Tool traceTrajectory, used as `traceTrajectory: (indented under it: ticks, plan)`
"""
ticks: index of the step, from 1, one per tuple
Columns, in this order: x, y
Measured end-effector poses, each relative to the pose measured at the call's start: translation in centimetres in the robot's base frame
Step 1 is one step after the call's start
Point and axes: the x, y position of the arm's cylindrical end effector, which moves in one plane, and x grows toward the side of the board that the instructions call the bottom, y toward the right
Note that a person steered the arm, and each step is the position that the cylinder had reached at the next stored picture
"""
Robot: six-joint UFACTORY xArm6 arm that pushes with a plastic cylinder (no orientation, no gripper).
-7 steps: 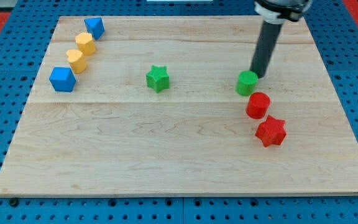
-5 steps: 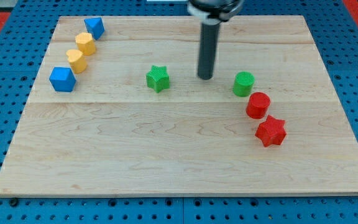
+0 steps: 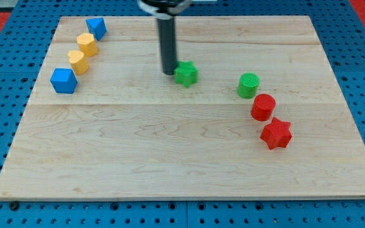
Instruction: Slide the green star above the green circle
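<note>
The green star [image 3: 185, 73] lies on the wooden board [image 3: 182, 158], a little above its middle. My tip [image 3: 169, 72] stands right against the star's left side. The green circle [image 3: 248, 85] lies to the star's right, slightly lower, well apart from it.
A red circle [image 3: 263, 106] and a red star [image 3: 276, 133] lie just below the green circle. At the view's top left a blue block [image 3: 96, 27], two yellow blocks [image 3: 87, 44] [image 3: 77, 61] and a blue cube [image 3: 63, 80] form a slanted row.
My tip moved left from beside the green circle, passed the star and now stands at its left. The green star has slid right and slightly up. The green circle stays put.
</note>
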Motion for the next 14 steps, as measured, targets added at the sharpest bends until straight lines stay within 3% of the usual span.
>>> traceTrajectory:
  ticks: [1, 2, 3, 4, 5, 6, 7, 8, 11, 14]
  plan:
    - [0.5, -2.7]
    - [3.9, 0.4]
    - [0.6, 5.5]
    - [-0.2, 6.7]
    - [0.3, 0.2]
    - [-3.1, 0.7]
    - [-3.2, 5.9]
    - [-3.2, 7.5]
    - [-5.6, 7.6]
    - [-3.9, 11.1]
